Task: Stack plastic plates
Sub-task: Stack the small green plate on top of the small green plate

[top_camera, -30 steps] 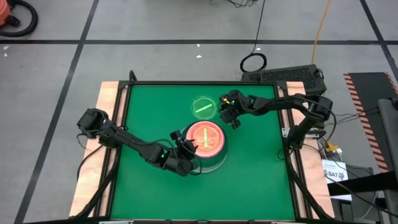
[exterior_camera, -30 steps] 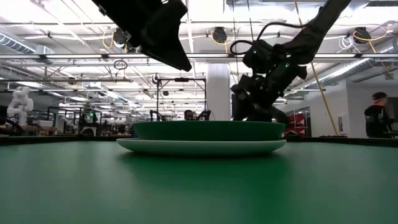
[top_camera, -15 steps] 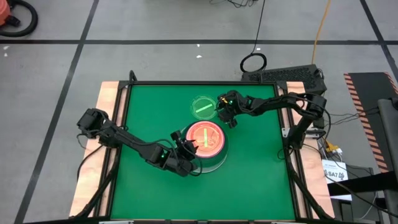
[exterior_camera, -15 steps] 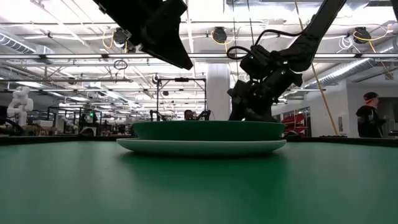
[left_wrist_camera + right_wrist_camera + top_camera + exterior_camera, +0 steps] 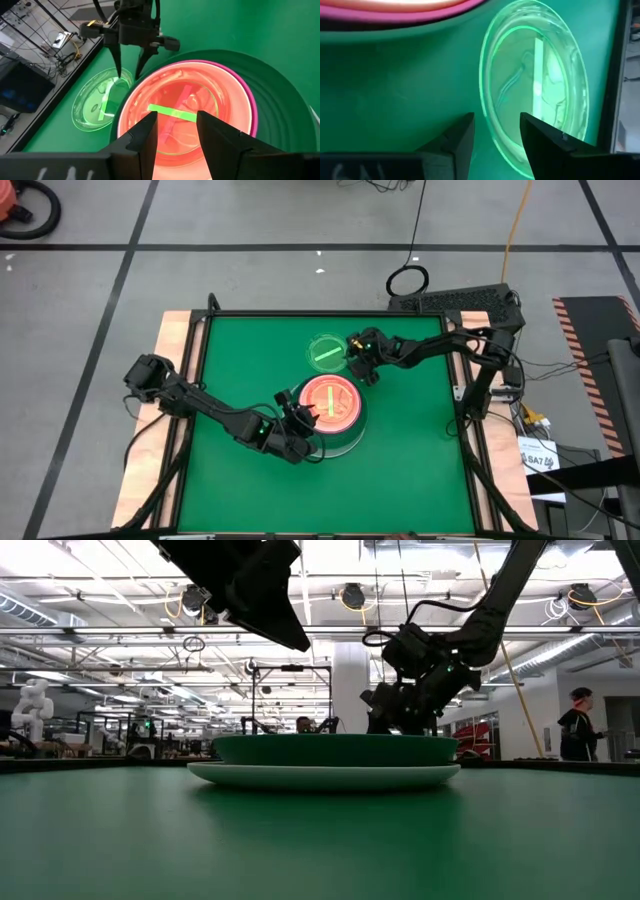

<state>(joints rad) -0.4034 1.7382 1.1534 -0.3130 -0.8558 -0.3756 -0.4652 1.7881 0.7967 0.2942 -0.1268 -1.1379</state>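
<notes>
A stack of plates stands mid-table: an orange plate (image 5: 330, 400) on top, a pink one (image 5: 247, 100) under it, then a dark green one (image 5: 335, 748) and a pale one (image 5: 325, 776) on the mat. A translucent green plate (image 5: 326, 352) lies flat behind the stack. My right gripper (image 5: 357, 368) is open and points down at this plate's right-hand rim. The rim shows in the gap between the fingers, and I cannot tell whether they touch it. My left gripper (image 5: 175, 125) is open and empty above the stack's left side.
The green mat (image 5: 230, 360) is bordered by a raised black frame and wooden side strips (image 5: 175, 350). A person (image 5: 577, 725) stands in the room beyond the table. Cables and equipment lie off the table's right side (image 5: 535, 440).
My right gripper has moved toward the table's left edge, closing in on the translucent green plate's rim. The plates and my left gripper have kept still.
</notes>
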